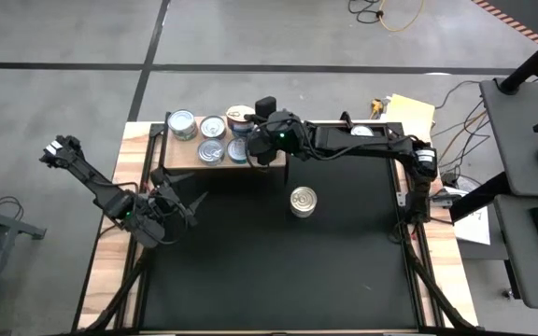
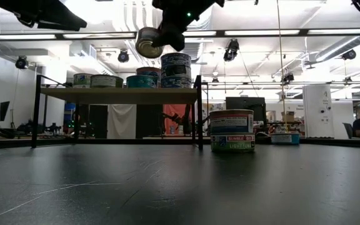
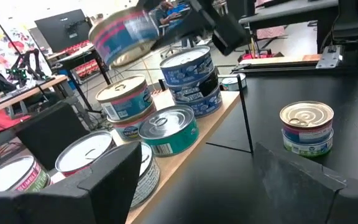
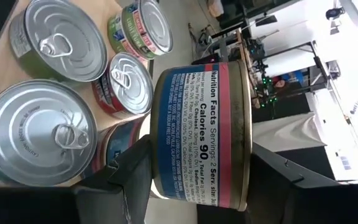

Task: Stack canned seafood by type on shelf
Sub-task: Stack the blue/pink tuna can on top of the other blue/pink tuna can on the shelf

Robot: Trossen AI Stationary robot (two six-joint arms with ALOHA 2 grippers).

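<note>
My right gripper (image 4: pixel 204 180) is shut on a can (image 4: pixel 197 130) with a blue, white and pink label. It holds the can tilted in the air above the shelf (image 2: pixel 117 95), near the shelf's right end (image 1: pixel 278 161). Several cans stand on the shelf, among them a stack of blue-labelled cans (image 2: pixel 175 69) and a gold-topped stack (image 3: pixel 126 102). Two more cans stand stacked (image 1: pixel 303 201) on the black table. My left gripper (image 1: pixel 190 198) hangs open, holding nothing, left of that stack and in front of the shelf. My right gripper pinches the can between its two fingers, which stand at the can's two flat ends (image 4: pixel 246 155), while the label wall (image 4: pixel 194 124) faces the wrist camera. The fingers come nearly level from the table's right. The can (image 2: pixel 149 42) is tilted and lifted clear above the shelf.
The wooden table edge (image 1: pixel 110 233) borders the black mat on the left. A yellow pad (image 1: pixel 409 112) and cables lie beyond the far right corner. The mat in front of the stacked cans is bare. People and desks show in the room behind.
</note>
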